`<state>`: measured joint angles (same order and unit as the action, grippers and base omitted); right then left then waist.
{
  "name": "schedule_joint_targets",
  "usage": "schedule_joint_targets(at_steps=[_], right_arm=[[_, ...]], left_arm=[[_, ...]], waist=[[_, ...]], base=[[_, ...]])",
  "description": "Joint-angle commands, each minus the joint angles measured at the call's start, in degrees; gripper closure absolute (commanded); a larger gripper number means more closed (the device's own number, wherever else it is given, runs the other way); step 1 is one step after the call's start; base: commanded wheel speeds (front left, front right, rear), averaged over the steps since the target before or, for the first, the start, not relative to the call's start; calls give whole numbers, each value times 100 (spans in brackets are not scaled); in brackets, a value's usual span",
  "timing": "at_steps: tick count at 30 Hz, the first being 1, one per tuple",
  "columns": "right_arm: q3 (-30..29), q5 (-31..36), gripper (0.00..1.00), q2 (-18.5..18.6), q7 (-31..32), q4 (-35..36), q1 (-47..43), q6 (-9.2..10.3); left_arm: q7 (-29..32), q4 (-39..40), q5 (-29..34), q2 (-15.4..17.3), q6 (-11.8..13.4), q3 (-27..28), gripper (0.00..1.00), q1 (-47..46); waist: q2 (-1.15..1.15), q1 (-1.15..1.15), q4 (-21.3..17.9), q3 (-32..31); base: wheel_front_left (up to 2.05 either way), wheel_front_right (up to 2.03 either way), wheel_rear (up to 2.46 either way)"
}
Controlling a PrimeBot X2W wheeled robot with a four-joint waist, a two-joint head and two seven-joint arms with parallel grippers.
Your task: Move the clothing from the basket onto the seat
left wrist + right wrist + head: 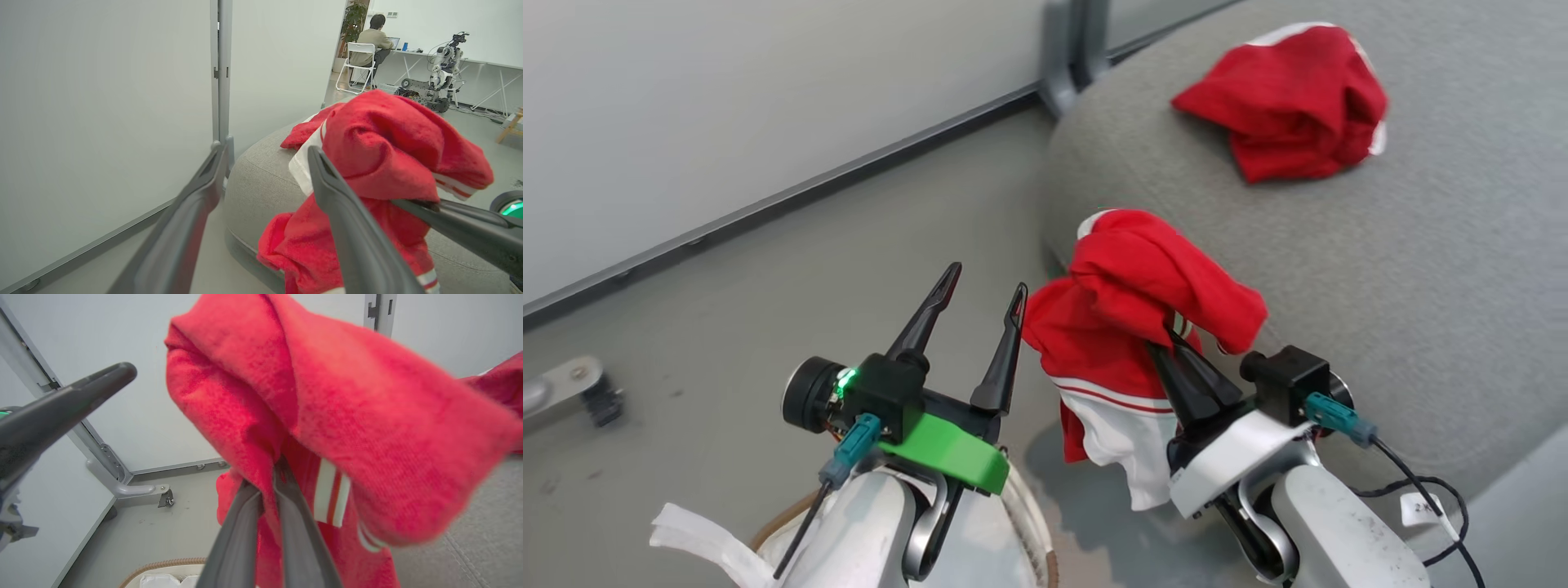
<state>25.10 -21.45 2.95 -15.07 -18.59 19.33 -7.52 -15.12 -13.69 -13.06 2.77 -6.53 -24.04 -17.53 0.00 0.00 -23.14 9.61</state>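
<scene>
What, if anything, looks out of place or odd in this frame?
Nothing damaged or spilled. The clothing hangs bunched from the shut right hand near the seat edge, not yet set down. A second red garment lies crumpled on the seat. The left hand is open and empty.

The right gripper [1176, 351] has its fingertips buried in the folds of the clothing [1131, 282]. Below the clothing, the basket [163, 564] is cut off by the bottom edge, leaving a strip of rim.
</scene>
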Motion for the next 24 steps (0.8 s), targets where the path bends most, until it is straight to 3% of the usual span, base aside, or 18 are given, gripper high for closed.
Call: schedule_joint_targets(at_steps=[1, 9, 15, 24], right_arm=[[-107, 63, 100, 0, -14, 59, -113, 6], [-733, 200, 100, -4, -13, 305, -403, 6], [-1265, 290, 100, 38, -13, 389, 72, 6], [-1444, 334, 100, 1006, -14, 471, 1925, 7]], left_arm=[[-4, -45, 50, 27, -23, -14, 0, 25], [-4, -291, -21, 29, -86, -299, 0, -249], [-4, -375, 33, 29, -97, -306, 0, -354], [-4, -397, 272, 89, -100, 12, 0, -222]], waist=[[0, 0, -753, 152], [0, 0, -838, 354], [0, 0, -845, 581], [0, 0, -772, 982]], base=[[0, 0, 0], [0, 0, 0], [0, 0, 0], [0, 0, 0]])
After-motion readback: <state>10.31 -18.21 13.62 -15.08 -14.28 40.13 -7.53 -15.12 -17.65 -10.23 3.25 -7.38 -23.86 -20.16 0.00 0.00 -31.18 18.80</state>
